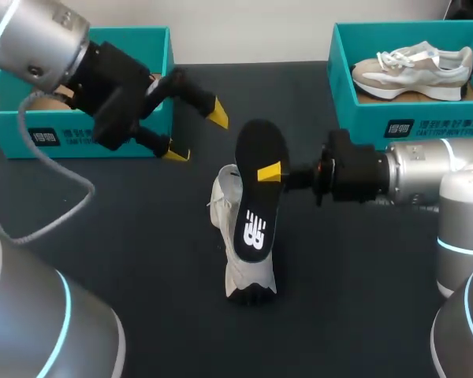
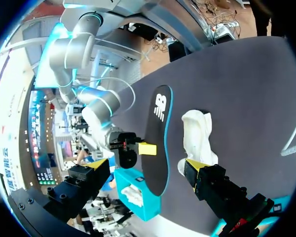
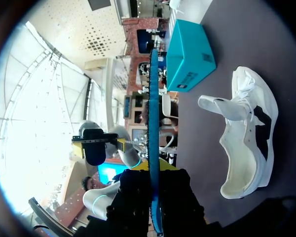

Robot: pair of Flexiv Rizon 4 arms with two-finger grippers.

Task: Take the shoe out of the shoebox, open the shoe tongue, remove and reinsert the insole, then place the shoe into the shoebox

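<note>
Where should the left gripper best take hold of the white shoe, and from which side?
Probably the wall at its opening, one of the jaws inside, from the robot's left: the shoe lies open, tongue pulled out, and the right gripper holds the insole level on its other side.

The black, teal-edged insole (image 1: pixel 256 209) is level, clamped between the right fingers (image 1: pixel 270 172). Beneath them the white shoe (image 1: pixel 223 201) is standing upright on the surface (image 1: pixel 142 260), tongue (image 3: pixel 217 106) gaping. A teal shoebox (image 1: pixel 134 35) is sitting behind the left fingers (image 1: pixel 176 154).
</note>
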